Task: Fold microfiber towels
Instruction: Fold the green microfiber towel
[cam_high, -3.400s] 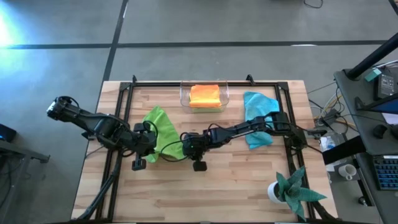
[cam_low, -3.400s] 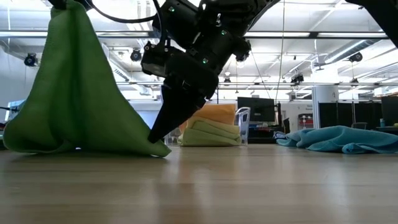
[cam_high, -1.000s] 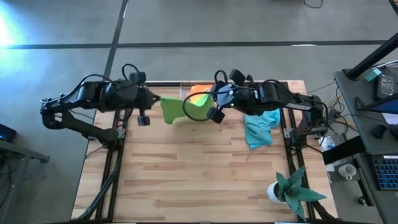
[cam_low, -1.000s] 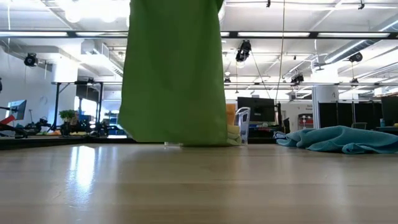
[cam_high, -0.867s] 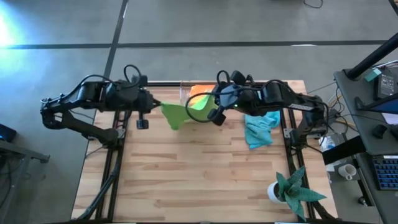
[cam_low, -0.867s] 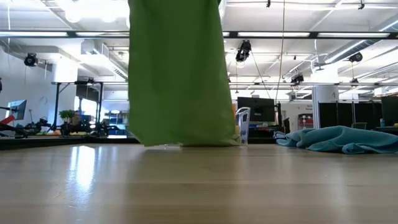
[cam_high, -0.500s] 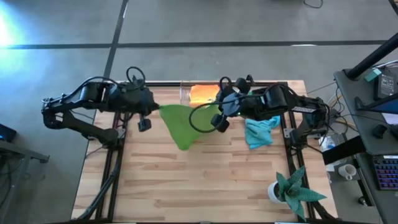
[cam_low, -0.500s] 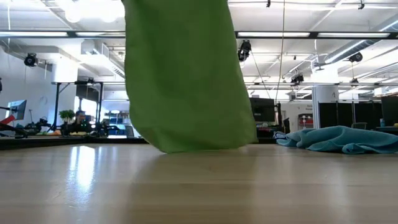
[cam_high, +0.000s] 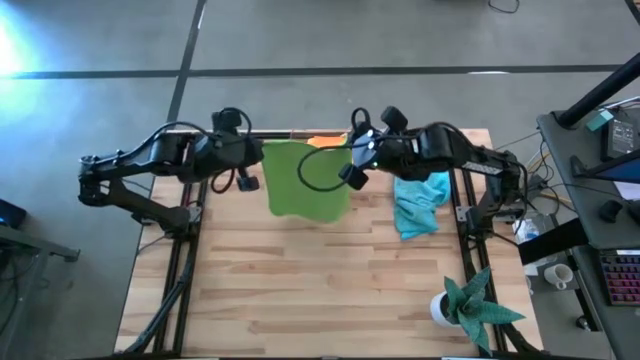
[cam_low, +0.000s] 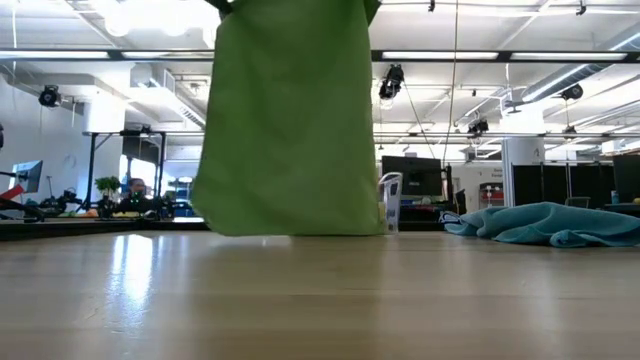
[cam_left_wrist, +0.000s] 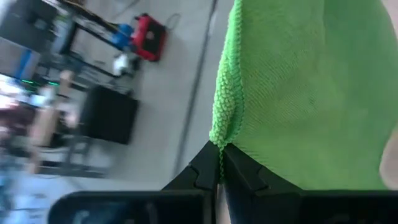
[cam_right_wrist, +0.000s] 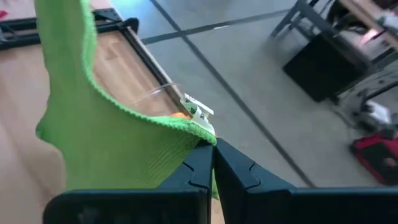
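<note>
Two dark robot arms reach over one pale wooden worktop (cam_high: 300, 290), each ending in one hand: the left hand (cam_high: 258, 152) and the right hand (cam_high: 352, 152). Three soft microfiber towels show: one lime green towel (cam_high: 305, 180), one light blue crumpled towel (cam_high: 418, 205) at the right, and one orange towel (cam_high: 325, 141) at the far edge. One teal spiky-leaved plant in a white pot (cam_high: 462, 305) stands near right.

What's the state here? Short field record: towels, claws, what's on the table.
held towel: lime green towel, hanging spread between both claws, lower edge at or just above the table
left claw: shut on one top corner
right claw: shut on the other top corner
waiting towel: light blue towel, crumpled, right side of table
bin: clear container at far edge, mostly hidden behind the held towel
other: plant, near right corner
</note>
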